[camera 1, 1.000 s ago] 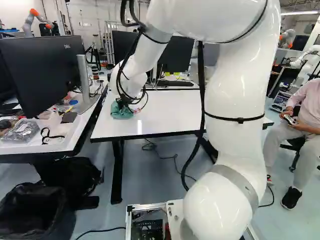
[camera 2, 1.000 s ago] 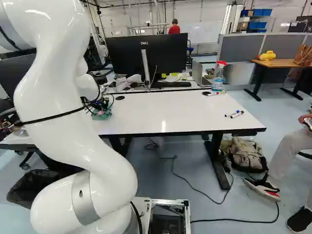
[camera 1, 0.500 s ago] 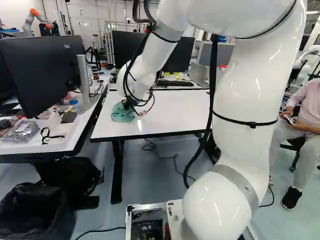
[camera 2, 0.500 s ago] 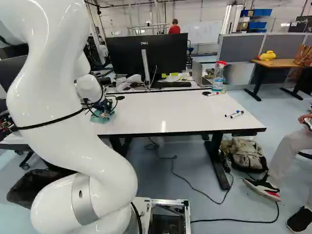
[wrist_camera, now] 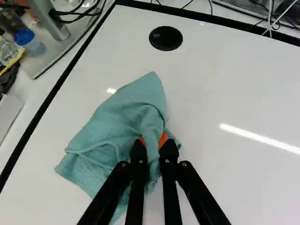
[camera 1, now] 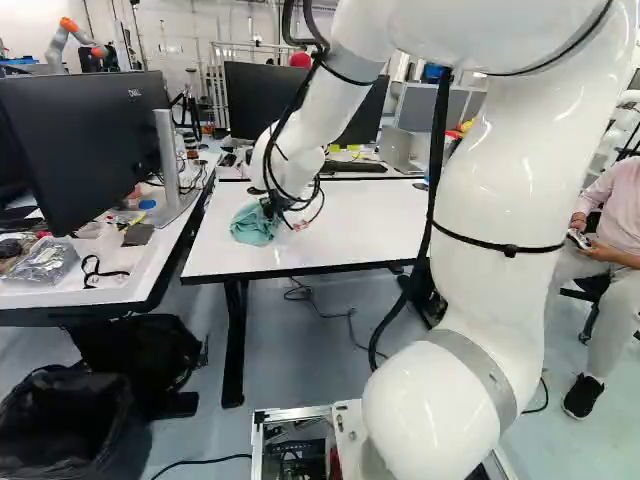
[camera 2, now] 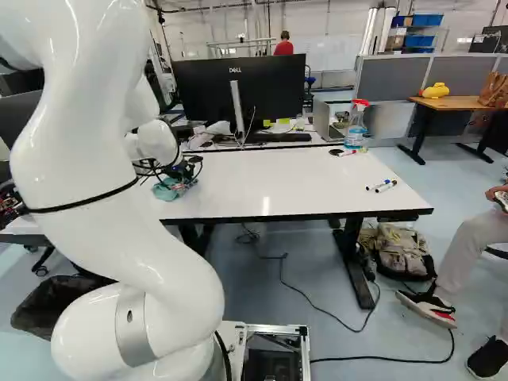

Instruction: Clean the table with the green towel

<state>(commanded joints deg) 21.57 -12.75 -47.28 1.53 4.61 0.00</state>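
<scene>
My gripper [camera 1: 272, 207] is low over the left part of the white table [camera 1: 340, 235] in the left base view. The green towel [camera 1: 254, 225] lies bunched on the tabletop beneath it. From the wrist, the gripper [wrist_camera: 153, 145] is shut on a fold of the green towel [wrist_camera: 117, 126], its orange pads pressing it from both sides. The rest of the cloth spreads flat to one side and ahead of the fingers. In the right base view the towel [camera 2: 168, 189] shows partly behind cables near the arm.
On the tabletop are markers [camera 2: 382, 186] and a spray bottle [camera 2: 355, 125]. A monitor [camera 2: 240, 87] stands beyond it. A cluttered desk [camera 1: 80, 285] adjoins at the left of the left base view. Another robot [camera 1: 72, 42] stands far back.
The arm has swung rightward in the left base view, and the towel has slid across the table with the gripper, from near the left edge inward. The base has not moved.
</scene>
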